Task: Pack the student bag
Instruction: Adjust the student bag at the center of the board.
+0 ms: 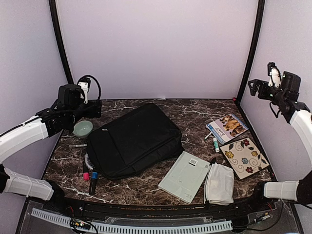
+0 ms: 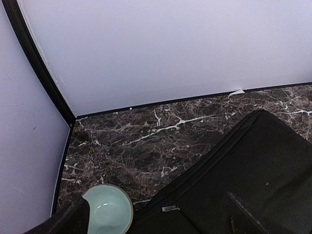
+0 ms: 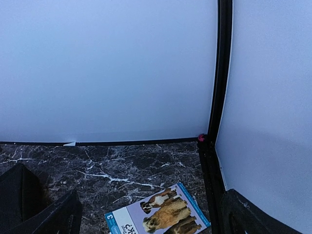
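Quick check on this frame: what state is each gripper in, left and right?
Left gripper: open, holding nothing.
Right gripper: open, holding nothing.

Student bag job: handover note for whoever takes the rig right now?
Left gripper and right gripper: both open, empty, held above the table.
Student bag: flat at the table's middle, looks closed.
Done: nothing visibly packed.
Left: open the bag, then load the green notebook, white pouch, dog book, floral notebook and markers, all outside it.
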You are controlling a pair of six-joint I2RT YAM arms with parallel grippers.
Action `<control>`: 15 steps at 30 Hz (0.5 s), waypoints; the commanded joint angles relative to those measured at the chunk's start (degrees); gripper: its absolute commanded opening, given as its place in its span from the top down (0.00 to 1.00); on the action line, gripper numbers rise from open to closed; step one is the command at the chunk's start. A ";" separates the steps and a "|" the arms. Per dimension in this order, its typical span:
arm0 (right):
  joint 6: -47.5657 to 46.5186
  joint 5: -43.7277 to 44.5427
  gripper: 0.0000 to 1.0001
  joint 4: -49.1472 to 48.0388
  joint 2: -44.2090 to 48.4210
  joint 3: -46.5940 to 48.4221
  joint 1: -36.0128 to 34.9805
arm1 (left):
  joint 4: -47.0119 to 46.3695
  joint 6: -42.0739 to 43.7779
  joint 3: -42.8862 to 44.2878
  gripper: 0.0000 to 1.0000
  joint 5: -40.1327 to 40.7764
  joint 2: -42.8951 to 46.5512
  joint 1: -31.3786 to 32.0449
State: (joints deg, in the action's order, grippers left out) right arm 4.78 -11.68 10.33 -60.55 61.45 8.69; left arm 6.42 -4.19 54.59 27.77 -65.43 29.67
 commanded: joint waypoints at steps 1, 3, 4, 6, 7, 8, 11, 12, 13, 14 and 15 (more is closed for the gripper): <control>-1.98 -0.53 0.00 -1.39 -0.38 -4.03 -0.98 | 3.58 -4.22 -2.80 0.03 -5.16 1.81 -2.77; -3.86 -1.73 0.00 -0.98 -1.14 -6.00 -1.39 | 5.69 -6.44 -3.55 0.04 -7.32 1.77 -4.03; -4.74 -2.55 0.00 -0.62 -1.64 -6.60 -1.46 | 6.88 -7.50 -3.78 0.04 -8.08 1.80 -4.54; -7.02 -5.05 0.04 0.16 -2.75 -7.66 -1.97 | 9.89 -10.09 -4.27 0.06 -10.01 1.98 -5.78; -8.13 -6.37 0.06 0.43 -3.23 -8.28 -2.36 | 11.46 -11.43 -4.51 0.07 -10.78 2.15 -6.25; -9.22 -7.53 0.08 0.61 -3.72 -8.87 -2.84 | 13.18 -13.09 -4.88 0.08 -11.77 2.35 -6.89; -12.87 -11.06 0.17 1.18 -5.27 -9.98 -5.24 | 17.52 -17.44 -6.05 0.11 -14.38 3.08 -8.16; -14.31 -11.80 0.20 1.98 -5.95 -10.10 -6.55 | 18.99 -18.85 -6.50 0.12 -15.22 3.42 -8.52; -15.87 -12.39 0.23 2.84 -6.63 -10.07 -8.07 | 20.34 -20.02 -6.89 0.12 -16.24 3.75 -8.85; -17.59 -12.91 0.26 4.09 -7.32 -9.92 -9.90 | 21.61 -20.92 -7.19 0.12 -17.61 4.08 -9.13; -19.38 -13.18 0.28 5.39 -8.02 -9.76 -11.70 | 22.90 -21.69 -7.38 0.12 -18.80 4.39 -9.36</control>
State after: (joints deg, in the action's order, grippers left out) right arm -6.76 -20.03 12.84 -66.81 51.70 2.35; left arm 21.21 -19.46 48.80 14.83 -63.48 21.41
